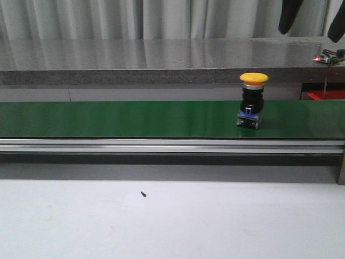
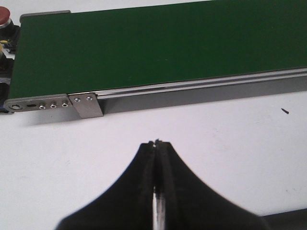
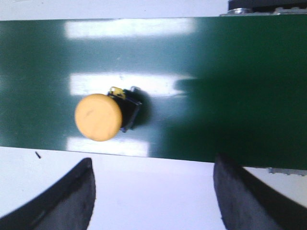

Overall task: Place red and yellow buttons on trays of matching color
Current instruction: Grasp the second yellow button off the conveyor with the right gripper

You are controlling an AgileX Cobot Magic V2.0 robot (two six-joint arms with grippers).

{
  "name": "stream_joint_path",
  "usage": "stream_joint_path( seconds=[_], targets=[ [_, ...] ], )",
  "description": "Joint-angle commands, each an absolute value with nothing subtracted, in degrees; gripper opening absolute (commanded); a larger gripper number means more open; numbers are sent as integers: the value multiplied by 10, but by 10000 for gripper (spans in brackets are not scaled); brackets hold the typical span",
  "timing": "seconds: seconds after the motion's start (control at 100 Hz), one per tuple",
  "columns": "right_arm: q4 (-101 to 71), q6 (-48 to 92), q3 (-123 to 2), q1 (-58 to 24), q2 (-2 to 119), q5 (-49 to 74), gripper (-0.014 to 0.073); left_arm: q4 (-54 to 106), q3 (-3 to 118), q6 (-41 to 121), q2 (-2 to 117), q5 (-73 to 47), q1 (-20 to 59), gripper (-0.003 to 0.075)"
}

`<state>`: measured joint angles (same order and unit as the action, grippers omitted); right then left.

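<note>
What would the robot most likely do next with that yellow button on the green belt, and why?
Probably lower the right gripper over the yellow button to grasp it. Its fingers are open above the green belt, the button stands upright and untouched, and the left gripper is shut, over the white table.

The left gripper (image 2: pixel 157 143) has two black plastic fingers (image 2: pixel 144 163) pressed flat together, with no gap between them and nothing held. The right gripper (image 3: pixel 152 191) has its two black curved fingers (image 3: pixel 72 201) spread far apart, with nothing between them. In the front view, the two dark tips of the right gripper (image 1: pixel 314 19) hang high up at the top right.
</note>
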<state>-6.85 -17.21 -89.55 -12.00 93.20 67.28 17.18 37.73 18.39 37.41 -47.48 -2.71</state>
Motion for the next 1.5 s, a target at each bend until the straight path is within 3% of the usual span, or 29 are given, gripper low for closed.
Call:
stream_joint_path(
  seconds=[0.0,0.55,1.08,1.34,1.49],
  targets=[
    [-97,-188,-920,-121,924,658,521,187,392,184,374,-441,-24,-20],
    [-126,-205,-921,-119,1006,649,521,187,392,184,374,-441,-24,-20],
    [-41,-243,-920,-107,1077,676,515,187,392,184,374,-441,-24,-20],
    [-31,-243,-920,-104,1084,683,278,187,392,184,374,-441,-24,-20],
    [-21,-241,-920,-104,1077,687,262,187,392,184,374,-441,-24,-20]
  ],
)
